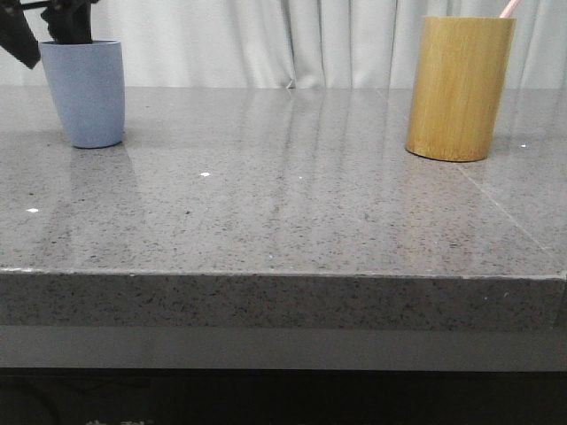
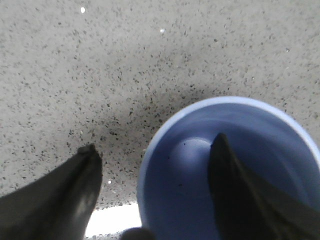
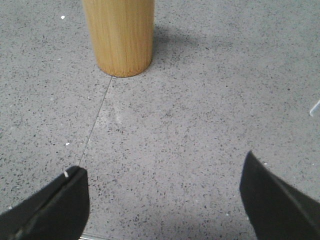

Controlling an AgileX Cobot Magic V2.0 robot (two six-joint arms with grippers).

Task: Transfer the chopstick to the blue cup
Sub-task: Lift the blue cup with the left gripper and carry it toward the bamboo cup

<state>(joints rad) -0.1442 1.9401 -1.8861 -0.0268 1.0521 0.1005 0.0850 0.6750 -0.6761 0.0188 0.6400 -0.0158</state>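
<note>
Chopstick (image 1: 508, 8) stands near-upright in bamboo holder (image 1: 460, 87), far right of bench (image 1: 283, 221); my right pincer (image 3: 162, 192) gapes empty, short of holder, so nearer arm; left pincer (image 2: 155, 155) open, straddling blue cup (image 1: 85, 92) rim.

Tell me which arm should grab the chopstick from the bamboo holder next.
Probably the right: its open gripper faces the bamboo holder holding the chopstick. The left gripper straddles the blue cup rim.
</note>
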